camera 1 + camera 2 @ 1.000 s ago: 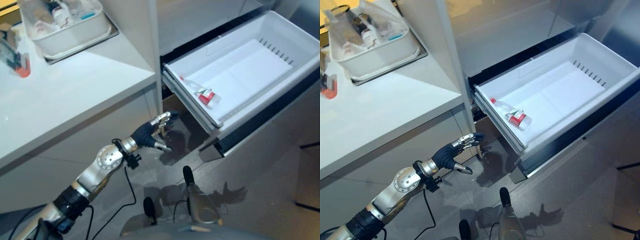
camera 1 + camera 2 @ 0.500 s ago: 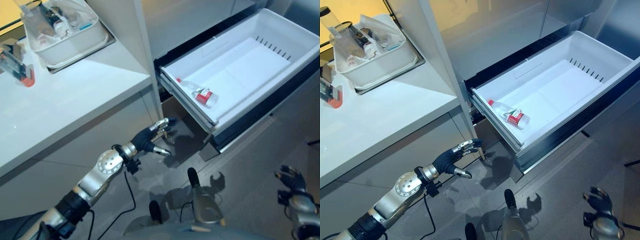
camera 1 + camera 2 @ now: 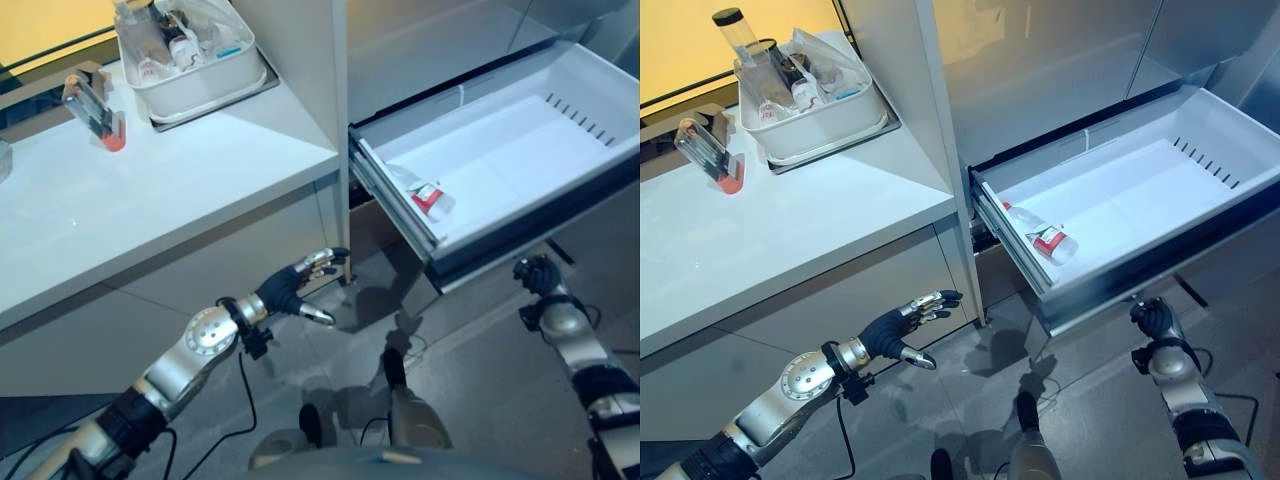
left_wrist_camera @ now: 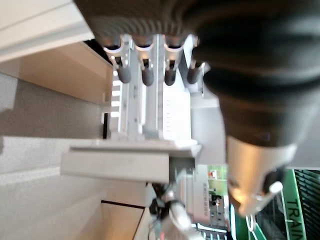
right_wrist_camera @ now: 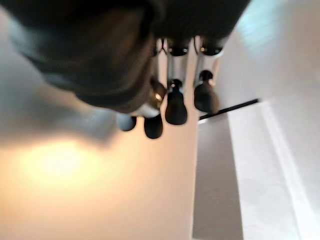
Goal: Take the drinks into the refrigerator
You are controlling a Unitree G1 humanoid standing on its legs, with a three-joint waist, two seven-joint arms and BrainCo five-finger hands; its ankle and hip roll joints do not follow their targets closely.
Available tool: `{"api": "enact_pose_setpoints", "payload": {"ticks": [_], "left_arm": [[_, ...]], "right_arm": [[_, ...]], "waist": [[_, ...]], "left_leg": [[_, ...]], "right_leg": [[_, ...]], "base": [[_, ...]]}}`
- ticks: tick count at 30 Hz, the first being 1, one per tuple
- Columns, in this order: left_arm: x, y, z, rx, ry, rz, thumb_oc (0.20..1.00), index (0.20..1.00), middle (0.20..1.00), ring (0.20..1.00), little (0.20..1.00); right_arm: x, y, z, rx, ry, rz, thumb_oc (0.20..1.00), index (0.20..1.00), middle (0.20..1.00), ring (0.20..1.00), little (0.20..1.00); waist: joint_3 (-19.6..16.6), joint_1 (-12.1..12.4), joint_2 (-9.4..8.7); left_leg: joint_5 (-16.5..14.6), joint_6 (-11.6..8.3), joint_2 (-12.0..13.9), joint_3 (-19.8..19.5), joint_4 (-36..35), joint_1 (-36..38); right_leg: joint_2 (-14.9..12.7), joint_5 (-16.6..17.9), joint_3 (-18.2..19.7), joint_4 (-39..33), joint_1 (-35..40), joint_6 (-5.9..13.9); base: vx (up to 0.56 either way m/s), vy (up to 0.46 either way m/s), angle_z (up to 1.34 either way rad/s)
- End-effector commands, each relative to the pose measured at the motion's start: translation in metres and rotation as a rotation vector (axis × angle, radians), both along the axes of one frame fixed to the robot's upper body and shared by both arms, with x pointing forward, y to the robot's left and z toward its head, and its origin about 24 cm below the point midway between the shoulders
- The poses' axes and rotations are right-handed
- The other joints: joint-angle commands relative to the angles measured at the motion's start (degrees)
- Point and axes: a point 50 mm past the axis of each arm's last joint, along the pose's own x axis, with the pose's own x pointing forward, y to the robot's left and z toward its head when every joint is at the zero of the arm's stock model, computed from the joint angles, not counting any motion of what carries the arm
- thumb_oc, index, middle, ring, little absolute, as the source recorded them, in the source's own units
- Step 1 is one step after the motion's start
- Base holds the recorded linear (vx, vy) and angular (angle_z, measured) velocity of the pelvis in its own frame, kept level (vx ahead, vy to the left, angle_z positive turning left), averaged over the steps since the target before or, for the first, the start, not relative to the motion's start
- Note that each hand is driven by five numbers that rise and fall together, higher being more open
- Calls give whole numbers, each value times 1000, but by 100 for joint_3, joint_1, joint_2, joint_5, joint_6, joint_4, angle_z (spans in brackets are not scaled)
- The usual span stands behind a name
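Left hand (image 3: 902,331) hangs low before the white surface (image 3: 790,225), fingers relaxed and spread, holding nothing. Right hand (image 3: 1153,319) sits below the open refrigerator drawer (image 3: 1120,195), fingers curled, empty. Inside the drawer's front left corner lies one drink bottle (image 3: 1043,235). A white tub (image 3: 820,120) of items rests on the surface.

Illumination is bright and even from overhead; the white tabletop (image 3: 790,225) carries soft glare; a warm yellow panel glows behind it; faint shadows lie on the grey floor (image 3: 330,340) beneath the left robot hand (image 3: 292,287); both wrist views are blurred at close range.
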Motion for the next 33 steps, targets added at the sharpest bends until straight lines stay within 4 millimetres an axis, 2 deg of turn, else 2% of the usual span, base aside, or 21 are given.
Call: {"api": "enact_pose_setpoints", "payload": {"ticks": [1, 4, 5, 6, 8, 12, 16, 19, 22, 23, 24, 25, 26, 28, 29, 32, 33], "left_arm": [[-6, -18, 13, -91, -37, -74, 1000, 1000, 1000, 1000, 1000], [-5, -20, 12, -94, -32, -57, 1000, 1000, 1000, 1000, 1000], [-5, -20, 11, -101, -25, -43, 1000, 1000, 1000, 1000, 1000], [-4, -20, 11, -101, -27, -41, 1000, 1000, 1000, 1000, 1000], [-4, -22, 11, -105, -26, -43, 1000, 1000, 1000, 1000, 1000], [-1, -26, 14, -115, -41, -33, 1000, 1000, 1000, 1000, 1000], [0, -27, 14, -125, -47, -17, 1000, 1000, 1000, 1000, 1000], [3, -27, 11, -130, -48, 14, 1000, 1000, 1000, 1000, 1000], [4, -27, 9, -136, -48, 28, 1000, 1000, 1000, 1000, 1000], [4, -27, 9, -135, -46, 27, 1000, 1000, 1000, 1000, 1000], [5, -26, 7, -139, -43, 47, 1000, 1000, 1000, 1000, 1000], [6, -23, 7, -136, -53, 64, 1000, 1000, 1000, 1000, 1000], [7, -22, 5, -129, -54, 79, 1000, 1000, 1000, 1000, 1000], [9, -14, -5, -108, -36, 134, 1000, 1000, 1000, 1000, 1000], [8, -14, -5, -108, -34, 133, 1000, 1000, 1000, 1000, 1000], [9, -3, -18, -89, -1, 215, 1000, 1000, 1000, 1000, 1000], [9, -3, -19, -88, 0, 215, 1000, 1000, 1000, 1000, 1000]], "right_arm": [[78, 103, 138, -31, -504, 430, 200, 200, 200, 200, 200], [88, 131, 175, -39, -600, 502, 200, 200, 200, 200, 200], [92, 151, 194, -47, -646, 547, 200, 200, 200, 200, 200], [92, 152, 195, -47, -647, 549, 200, 200, 200, 200, 200], [98, 171, 211, -65, -670, 578, 200, 200, 200, 200, 200], [104, 186, 221, -58, -682, 571, 200, 200, 200, 200, 200], [105, 189, 218, -46, -673, 565, 200, 200, 200, 200, 200], [106, 181, 195, -29, -614, 539, 200, 200, 200, 200, 200], [104, 168, 164, 25, -542, 496, 200, 200, 200, 200, 200], [104, 168, 163, 26, -541, 495, 200, 200, 200, 200, 200], [97, 159, 132, 75, -475, 471, 787, 787, 787, 787, 787], [91, 155, 116, 115, -442, 463, 1000, 1000, 1000, 1000, 1000], [86, 152, 102, 138, -412, 459, 1000, 1000, 1000, 1000, 1000], [64, 134, 47, 210, -272, 392, 1000, 1000, 1000, 1000, 1000], [63, 134, 47, 211, -270, 391, 1000, 1000, 1000, 1000, 1000], [31, 109, -21, 373, -95, 197, 1000, 1000, 1000, 1000, 1000], [30, 109, -22, 375, -94, 197, 1000, 1000, 1000, 1000, 1000]], "waist": [[-357, 565, -114], [-346, 665, -110], [-334, 714, -106], [-328, 705, -104], [-310, 771, -88], [-310, 836, -92], [-308, 855, -109], [-319, 842, -133], [-335, 828, -152], [-340, 831, -154], [-356, 814, -171], [-356, 782, -180], [-369, 766, -188], [-415, 709, -210], [-425, 706, -208], [-474, 648, -220], [-481, 646, -222]], "left_leg": [[74, 432, -369, -372, 313, -860], [94, 438, -382, -381, 311, -906], [110, 441, -381, -383, 306, -938], [110, 441, -380, -382, 306, -942], [136, 442, -387, -406, 312, -997], [158, 441, -389, -442, 304, -1034], [153, 444, -385, -450, 296, -1020], [147, 436, -381, -466, 297, -974], [131, 433, -369, -477, 297, -914], [130, 432, -369, -479, 296, -907], [115, 423, -356, -478, 295, -857], [117, 415, -347, -469, 292, -833], [114, 411, -336, -475, 287, -812], [101, 393, -309, -501, 281, -733], [100, 392, -309, -506, 279, -729], [96, 371, -280, -543, 266, -643], [93, 370, -280, -548, 263, -634]], "right_leg": [[9, -622, -177, 672, -11, 234], [3, -591, -197, 648, -41, 227], [5, -579, -213, 643, -68, 221], [5, -578, -212, 644, -72, 221], [2, -566, -238, 630, -92, 211], [-8, -559, -280, 620, -100, 197], [-14, -564, -301, 625, -88, 196], [-30, -592, -320, 650, -48, 186], [-34, -621, -330, 668, 14, 181], [-35, -624, -332, 667, 22, 181], [-31, -650, -356, 679, 61, 177], [-27, -665, -363, 689, 76, 173], [-23, -684, -371, 697, 94, 171], [-6, -758, -417, 751, 157, 153], [-6, -762, -422, 752, 161, 153], [15, -814, -473, 772, 251, 130], [15, -820, -478, 771, 260, 129]], "base": [[0, 0, 0], [-9, 6, 1], [-19, 12, 6], [-13, 11, 5], [-18, 8, 5], [-4, 3, 16], [11, 6, 6], [0, 0, 0], [0, 0, 0], [23, -7, 3], [16, -13, 3], [16, -18, 9], [10, -15, 6], [31, -22, 5], [34, -29, 11], [32, -33, 12], [35, -39, 9]]}}
